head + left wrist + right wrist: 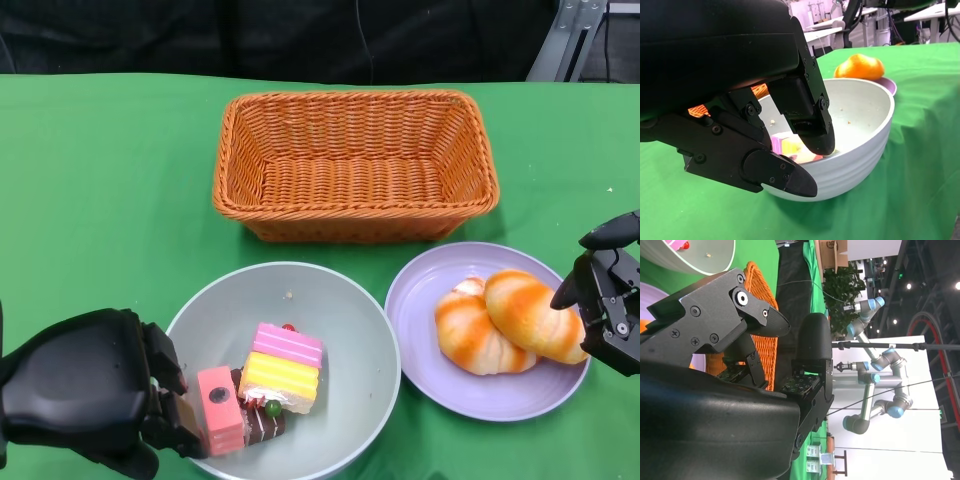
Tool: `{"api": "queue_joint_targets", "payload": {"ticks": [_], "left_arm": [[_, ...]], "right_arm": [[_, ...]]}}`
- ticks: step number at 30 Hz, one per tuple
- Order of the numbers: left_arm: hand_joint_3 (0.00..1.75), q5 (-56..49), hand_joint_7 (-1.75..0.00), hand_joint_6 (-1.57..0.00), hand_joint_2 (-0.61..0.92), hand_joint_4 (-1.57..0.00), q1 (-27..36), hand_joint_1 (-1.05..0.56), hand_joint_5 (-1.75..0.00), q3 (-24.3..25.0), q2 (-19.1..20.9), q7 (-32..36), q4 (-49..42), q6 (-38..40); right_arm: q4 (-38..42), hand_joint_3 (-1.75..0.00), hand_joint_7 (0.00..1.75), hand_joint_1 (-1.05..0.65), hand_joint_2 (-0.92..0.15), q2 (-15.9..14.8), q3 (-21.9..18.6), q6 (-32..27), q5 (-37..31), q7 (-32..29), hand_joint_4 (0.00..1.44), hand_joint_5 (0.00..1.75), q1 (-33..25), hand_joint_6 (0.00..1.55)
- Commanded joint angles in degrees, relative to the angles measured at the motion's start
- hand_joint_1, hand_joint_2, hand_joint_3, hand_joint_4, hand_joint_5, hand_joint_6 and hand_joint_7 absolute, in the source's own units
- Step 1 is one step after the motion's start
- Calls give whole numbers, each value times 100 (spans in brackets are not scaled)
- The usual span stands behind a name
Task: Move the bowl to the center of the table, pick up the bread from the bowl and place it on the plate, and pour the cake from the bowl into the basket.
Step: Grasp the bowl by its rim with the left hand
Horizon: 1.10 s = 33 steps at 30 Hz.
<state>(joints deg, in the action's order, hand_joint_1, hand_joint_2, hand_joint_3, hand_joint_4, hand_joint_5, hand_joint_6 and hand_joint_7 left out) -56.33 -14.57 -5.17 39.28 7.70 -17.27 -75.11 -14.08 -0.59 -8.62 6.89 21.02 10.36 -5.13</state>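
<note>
Two bread rolls (508, 322) lie on the plate (420, 290), just beside the nearly closed, empty right hand (607, 300). Left hand (95, 392) straddles the bowl (345, 310) rim, fingers inside and outside; cake pieces (262, 385) inside, basket (355, 165) beyond.

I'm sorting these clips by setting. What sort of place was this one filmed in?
Most likely a robotics lab or demo hall: a green-covered table set with toy food, grey industrial robot arms standing behind it, and more white worktables in the background.
</note>
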Motion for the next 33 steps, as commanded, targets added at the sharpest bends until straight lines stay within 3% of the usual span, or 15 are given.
{"api": "queue_joint_targets", "payload": {"ticks": [1,18,33], "left_arm": [[0,-30,-2,-116,87,-115,85,-57,-7,-112,152,158,79,61],[0,-173,0,-113,86,-111,364,-60,-2,-519,198,192,684,999],[0,28,-1,-111,88,-111,265,-60,-1,-1055,308,-495,1015,1890]], "right_arm": [[-102,-105,135,-14,-55,33,-33,-67,130,-14,68,173,-53,61],[-225,-106,136,-15,-53,91,3,-32,25,-48,68,174,-172,61],[-213,-104,135,-15,-54,127,12,138,17,18,70,174,-231,62]]}}
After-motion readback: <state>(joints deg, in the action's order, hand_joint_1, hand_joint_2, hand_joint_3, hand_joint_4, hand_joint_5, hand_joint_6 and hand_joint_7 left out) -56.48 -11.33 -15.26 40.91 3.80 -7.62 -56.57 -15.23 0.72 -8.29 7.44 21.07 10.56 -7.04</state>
